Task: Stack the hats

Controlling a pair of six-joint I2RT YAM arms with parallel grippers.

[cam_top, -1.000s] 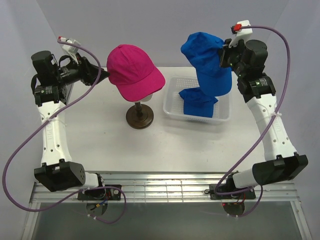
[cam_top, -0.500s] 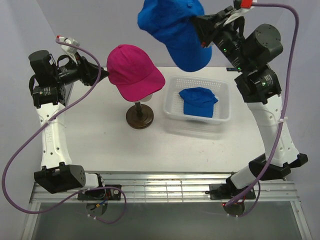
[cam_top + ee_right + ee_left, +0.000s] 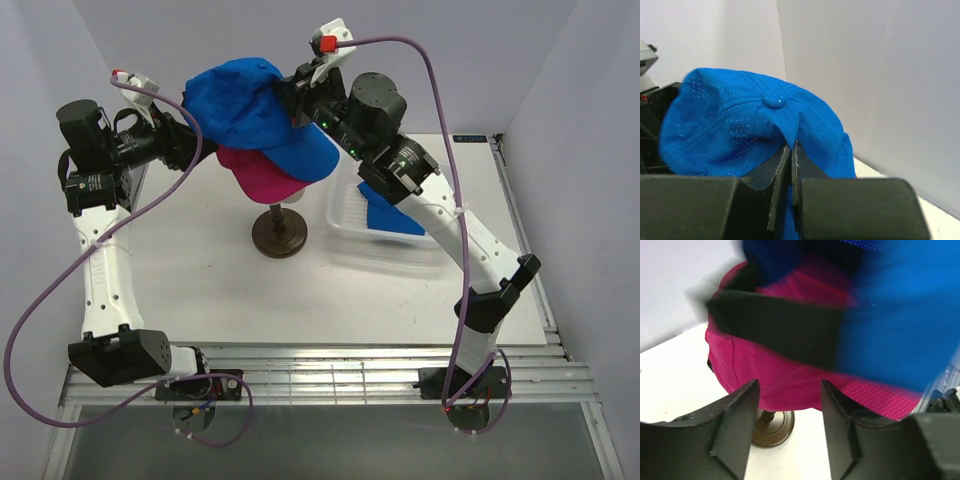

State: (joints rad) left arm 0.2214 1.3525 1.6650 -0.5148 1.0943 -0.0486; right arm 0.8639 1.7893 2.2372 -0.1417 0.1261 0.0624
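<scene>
Readable text: none I can make out from here.
Dark tag (image 3: 474,138): sits on the table's far edge, well off to the right of the right gripper (image 3: 288,98); its print is too small to read.

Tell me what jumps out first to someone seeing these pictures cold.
The bright blue cap, pinched near its crown by the shut right gripper, hangs over the pink cap, which sits on the stand mid-table. The left gripper is open beside the back of the pink cap. A second blue cap lies in the white basket to the right.
</scene>
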